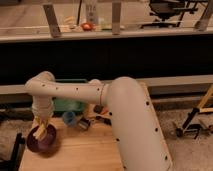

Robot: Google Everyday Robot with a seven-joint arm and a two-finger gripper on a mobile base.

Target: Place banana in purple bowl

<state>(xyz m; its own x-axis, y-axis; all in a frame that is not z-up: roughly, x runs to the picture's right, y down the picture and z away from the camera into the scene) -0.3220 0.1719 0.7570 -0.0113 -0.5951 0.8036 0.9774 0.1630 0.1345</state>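
Hovering over one purple bowl [49, 145], the end effector [42, 128] grips one banana [39, 133].

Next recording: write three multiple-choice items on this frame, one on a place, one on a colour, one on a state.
1. The tool is: A, right above the purple bowl; B, at the far counter; C, on the floor.
2. The tray behind the bowl is: A, red; B, green; C, white.
3. The bowl: A, lies overturned; B, stands upright on the table; C, lies on its side.
Key: A, the tool hangs over the bowl; B, its wall shows green; B, its open side faces up.
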